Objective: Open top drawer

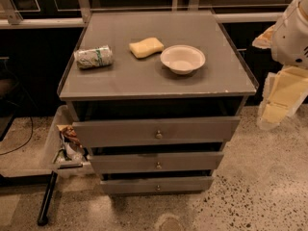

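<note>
The top drawer (156,131) is the widest grey front of three on a grey cabinet, with a small round metal knob (159,134) at its centre. Its front stands out a little further than the two narrower fronts below, with a dark gap above it under the cabinet top. My gripper (279,105), white with pale yellow parts, hangs in the air at the right edge of the view. It is beside the cabinet's right side, higher than the cabinet top, and apart from the drawer and its knob.
On the cabinet top (120,81) lie a silver-green can (94,57), a yellow sponge (146,47) and a white bowl (183,59). A clear bin (48,153) with wrappers sits left of the cabinet, and a black pole (48,198) leans by it. Speckled floor lies in front.
</note>
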`<state>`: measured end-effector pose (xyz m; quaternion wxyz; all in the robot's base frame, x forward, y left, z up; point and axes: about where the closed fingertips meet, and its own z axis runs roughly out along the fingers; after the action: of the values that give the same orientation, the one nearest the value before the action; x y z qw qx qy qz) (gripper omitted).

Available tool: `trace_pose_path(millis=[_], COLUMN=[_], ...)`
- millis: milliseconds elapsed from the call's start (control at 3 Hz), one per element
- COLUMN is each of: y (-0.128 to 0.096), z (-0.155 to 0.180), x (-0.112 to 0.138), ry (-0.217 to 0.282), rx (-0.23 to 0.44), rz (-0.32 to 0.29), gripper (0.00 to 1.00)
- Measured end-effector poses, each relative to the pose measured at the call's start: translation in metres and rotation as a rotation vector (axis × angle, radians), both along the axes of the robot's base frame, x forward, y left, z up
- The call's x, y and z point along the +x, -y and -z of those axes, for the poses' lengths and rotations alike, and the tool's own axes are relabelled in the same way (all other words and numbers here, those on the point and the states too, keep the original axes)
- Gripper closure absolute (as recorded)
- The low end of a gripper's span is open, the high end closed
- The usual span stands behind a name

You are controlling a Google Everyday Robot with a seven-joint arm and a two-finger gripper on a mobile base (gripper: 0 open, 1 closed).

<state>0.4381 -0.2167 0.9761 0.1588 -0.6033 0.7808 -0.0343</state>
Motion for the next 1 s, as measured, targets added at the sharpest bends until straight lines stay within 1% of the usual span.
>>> trace_pose_path(millis=[333, 667, 1000], y=[0.0, -0.003, -0.013], z=[0.0, 0.026, 0.069], x=[0.0, -0.003, -0.011], ry=[0.0, -0.036, -0.073], rx=[0.0, 0.014, 0.037], rz=[0.0, -0.002, -0.061], gripper=[0.0, 0.0, 0.0])
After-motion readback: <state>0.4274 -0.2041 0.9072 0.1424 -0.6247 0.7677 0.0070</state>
